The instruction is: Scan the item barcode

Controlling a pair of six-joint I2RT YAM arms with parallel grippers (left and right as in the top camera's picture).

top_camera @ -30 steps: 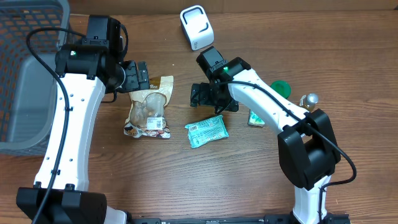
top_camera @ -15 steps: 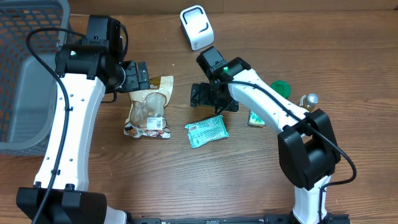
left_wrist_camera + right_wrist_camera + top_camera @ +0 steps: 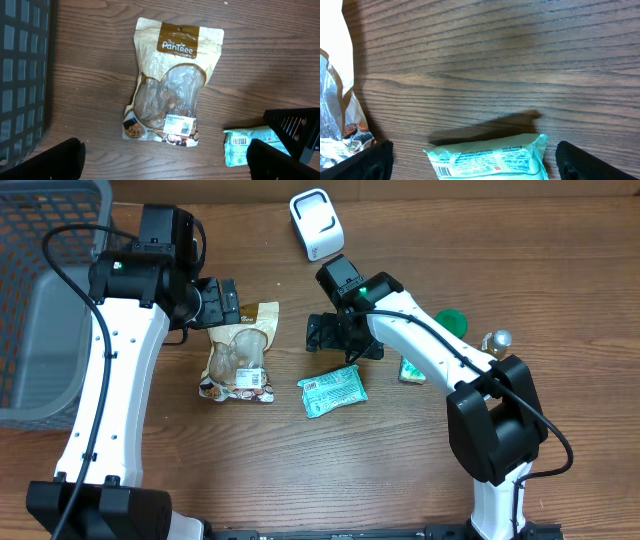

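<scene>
A mint-green snack packet [image 3: 333, 390] lies flat at the table's middle, its barcode [image 3: 446, 171] facing up at one end. My right gripper [image 3: 338, 338] hangs open just beyond it. In the right wrist view the packet [image 3: 490, 157] lies low between the two wide-apart fingers, touching neither. A brown PanTree pouch [image 3: 240, 358] lies to the left with a white barcode label [image 3: 179, 125] near its bottom. My left gripper [image 3: 222, 302] is open above the pouch's [image 3: 170, 90] top end, holding nothing. The white scanner [image 3: 316, 224] stands at the back.
A grey mesh basket [image 3: 40, 300] fills the left edge. At the right lie a green round object [image 3: 452, 320], a small metal knob [image 3: 497, 340] and a small green-yellow box [image 3: 412, 370]. Bare wood shows in front of the packets.
</scene>
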